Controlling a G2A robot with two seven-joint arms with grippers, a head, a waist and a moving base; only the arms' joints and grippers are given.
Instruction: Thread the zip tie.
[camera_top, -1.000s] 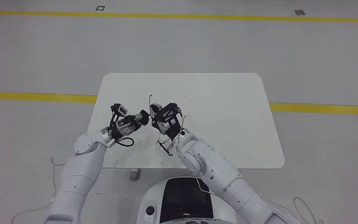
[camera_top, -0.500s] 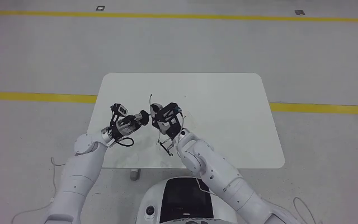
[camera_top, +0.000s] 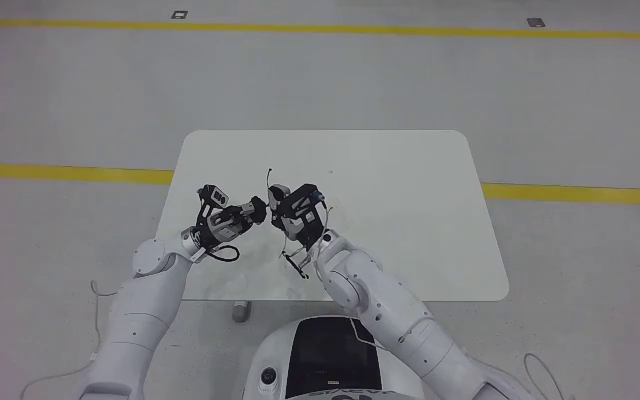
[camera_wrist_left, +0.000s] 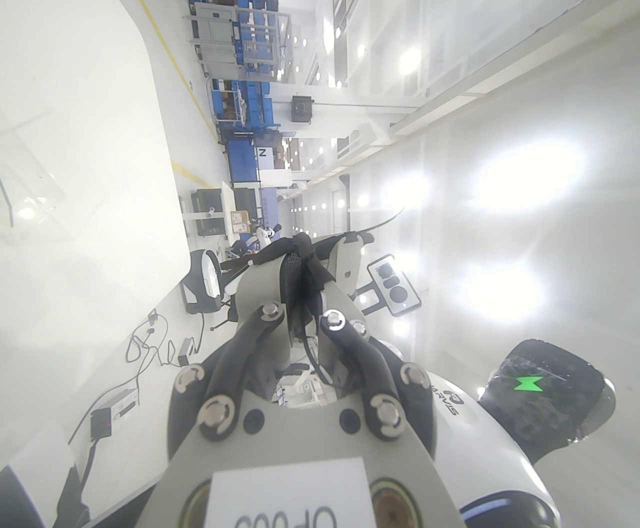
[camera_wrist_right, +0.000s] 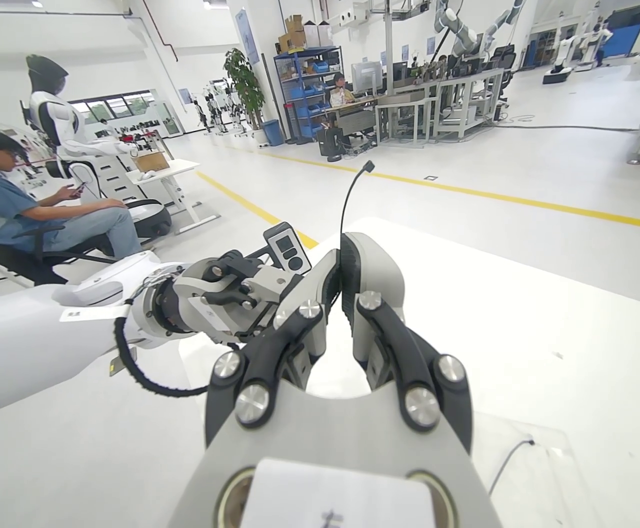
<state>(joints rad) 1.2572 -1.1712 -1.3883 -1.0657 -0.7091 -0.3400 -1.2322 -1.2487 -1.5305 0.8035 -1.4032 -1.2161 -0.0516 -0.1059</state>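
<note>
Strap of zip tie (camera_wrist_right: 344, 210) runs up-frame from the clamped right tool (camera_wrist_right: 341, 260), head at the free end; left tool (camera_top: 256, 211), pinched narrow, sits tip-to-tip left of it above table (camera_top: 400, 170), and I can't tell if it holds the tail.

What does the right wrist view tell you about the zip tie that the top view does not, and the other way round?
Right wrist view adds: the zip tie clamped between the right gripper's shut fingers, a small head at its free end. Top view adds: the table's whole rounded outline, with both grippers over its left half. Both: the left gripper meeting the right gripper, the tie sticking out beyond them.
</note>
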